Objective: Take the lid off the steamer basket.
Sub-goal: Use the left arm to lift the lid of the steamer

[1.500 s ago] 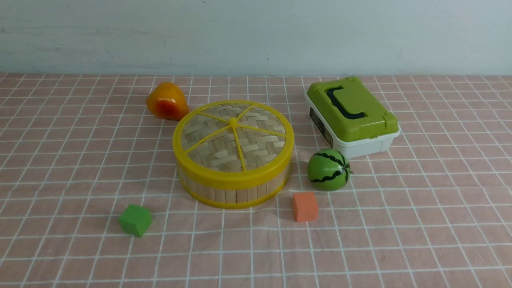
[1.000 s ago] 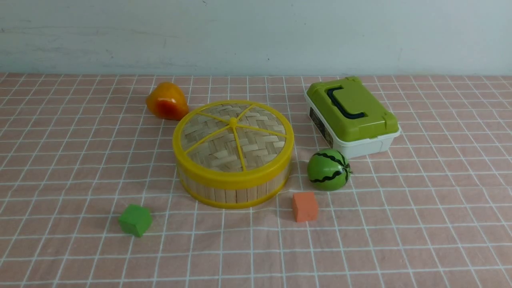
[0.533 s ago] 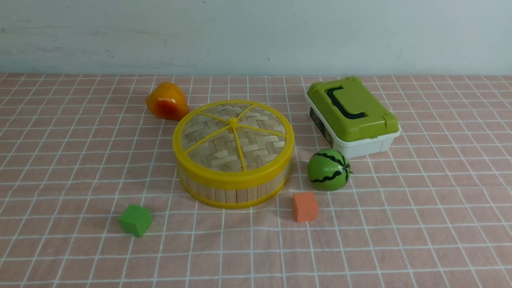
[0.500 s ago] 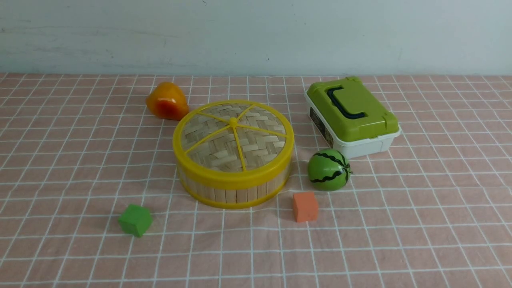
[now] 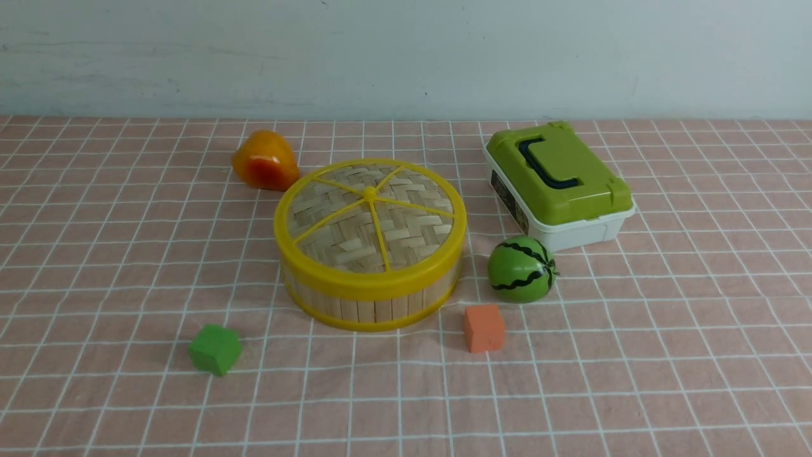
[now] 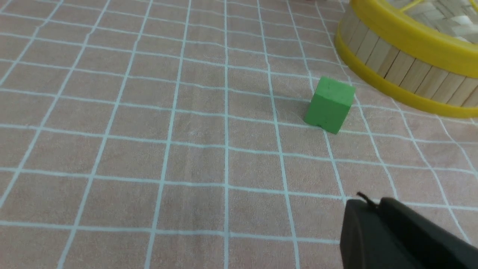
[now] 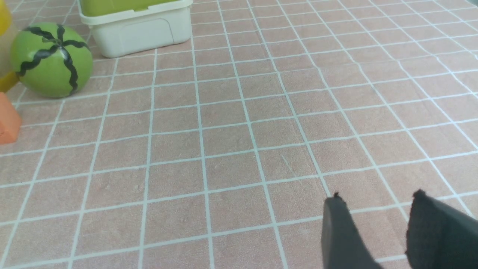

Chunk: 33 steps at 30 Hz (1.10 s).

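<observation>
We see the lid (image 5: 342, 231) seated flat on the steamer basket (image 5: 374, 311), with its yellow rim fitted around the top of the slatted wall. The assembly rests on the worktop (image 5: 666, 381), left of center and toward the middle of its depth; the basket stands upright. In the left wrist view, we observe the left claw (image 6: 372, 200) with its tips close together; we cannot tell whether it is fully clenched or slightly released. In the right wrist view, we find the right claw (image 7: 378, 194) released, its two fingers separated by a visible gap. Both claws are over the near part of the worktop, apart from the lid. Behind and to the left of the basket, we locate an orange fruit (image 5: 265, 160) with a red patch (whether it touches the basket, we cannot tell). To the right of the basket we note a green ball (image 5: 520, 270) with black wavy stripes, and behind it a white box (image 5: 580, 231) with a green cover (image 5: 583, 171) and a dark handle (image 5: 545, 166). An orange block (image 5: 484, 328) sits in front of the ball, and a green block (image 5: 216, 349) sits in front and left of the basket.
</observation>
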Available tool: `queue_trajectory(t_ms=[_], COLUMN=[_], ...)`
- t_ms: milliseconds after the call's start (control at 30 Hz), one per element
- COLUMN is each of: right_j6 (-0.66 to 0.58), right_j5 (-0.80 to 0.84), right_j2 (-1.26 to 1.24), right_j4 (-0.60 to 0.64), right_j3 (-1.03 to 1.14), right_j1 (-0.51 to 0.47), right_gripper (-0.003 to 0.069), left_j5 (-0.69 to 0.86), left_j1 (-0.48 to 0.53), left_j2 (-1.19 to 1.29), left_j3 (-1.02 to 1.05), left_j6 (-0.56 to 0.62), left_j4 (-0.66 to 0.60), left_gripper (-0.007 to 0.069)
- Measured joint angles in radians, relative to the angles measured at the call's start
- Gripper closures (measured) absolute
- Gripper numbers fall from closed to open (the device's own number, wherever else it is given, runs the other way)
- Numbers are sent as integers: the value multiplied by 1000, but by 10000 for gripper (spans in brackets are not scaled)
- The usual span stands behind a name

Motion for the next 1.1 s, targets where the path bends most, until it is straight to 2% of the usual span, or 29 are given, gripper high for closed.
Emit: queue_trajectory(t_ms=[200, 300, 433, 567, 667, 800, 867, 933, 1100], right_j6=[0, 0, 0, 0, 0, 0, 0, 0, 0], right_j5=[0, 0, 0, 0, 0, 0, 0, 0, 0], right_j2=[0, 0, 0, 0, 0, 0, 0, 0, 0], right_j4=[0, 0, 0, 0, 0, 0, 0, 0, 0], right_j3=[0, 0, 0, 0, 0, 0, 0, 0, 0], right_j1=[0, 0, 0, 0, 0, 0, 0, 0, 0], right_gripper=[417, 417, 417, 417, 417, 417, 417, 417, 417], left_j5=[-248, -472, -656, -789, -911, -874, -747, -603, -463], left_j1=[0, 0, 0, 0, 0, 0, 0, 0, 0], left_j2=[0, 0, 0, 0, 0, 0, 21, 104, 295], left_j3=[0, 0, 0, 0, 0, -67, -160, -264, -387], left_j6=[0, 0, -3, -42, -135, -159, -112, -66, -41], left_j4=[0, -2, -4, -11, -16, -21, -21, -21, -19], left_gripper=[582, 576, 574, 571, 569, 596, 638, 637, 637])
